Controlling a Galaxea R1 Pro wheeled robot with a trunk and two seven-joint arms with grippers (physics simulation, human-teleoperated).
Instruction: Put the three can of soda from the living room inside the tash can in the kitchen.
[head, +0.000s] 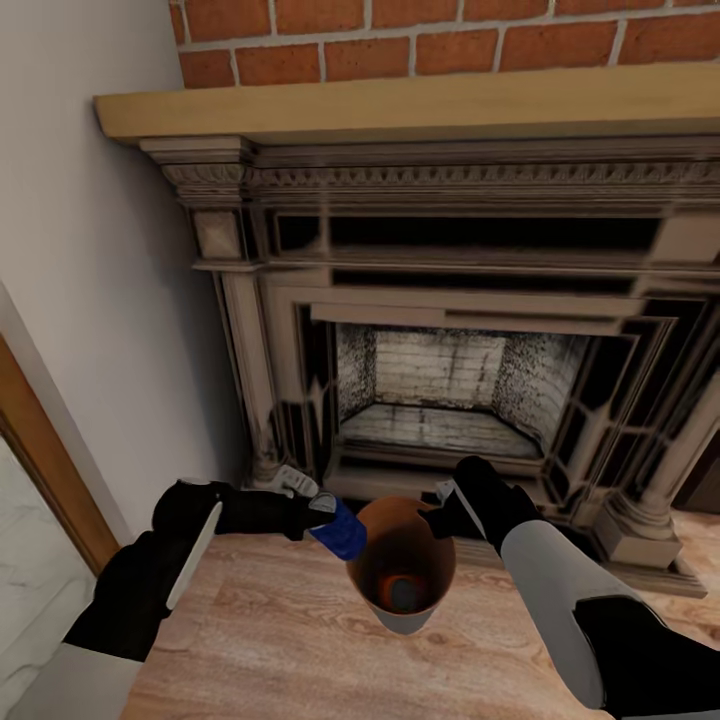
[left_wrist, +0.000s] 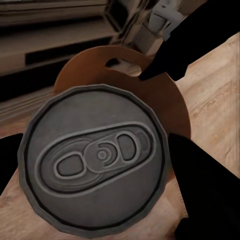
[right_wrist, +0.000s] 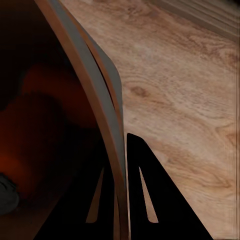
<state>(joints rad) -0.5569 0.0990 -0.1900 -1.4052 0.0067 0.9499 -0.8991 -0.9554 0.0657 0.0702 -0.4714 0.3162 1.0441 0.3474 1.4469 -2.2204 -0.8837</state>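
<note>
Left gripper (head: 318, 508) clamps the small blue cylindrical soda can (head: 341, 529) by its sidewall, probably light, rigid, slippery; right gripper (head: 437, 512) fingers pinch the tan-lined tapered bucket (head: 402, 613) rim.

Ahead of me stands an ornate fireplace (head: 440, 330) with a pale wooden mantel (head: 400, 110) under red brick (head: 440, 40); a white wall (head: 90, 280) flanks it, and light wood floor (head: 280, 620) spreads below
</note>
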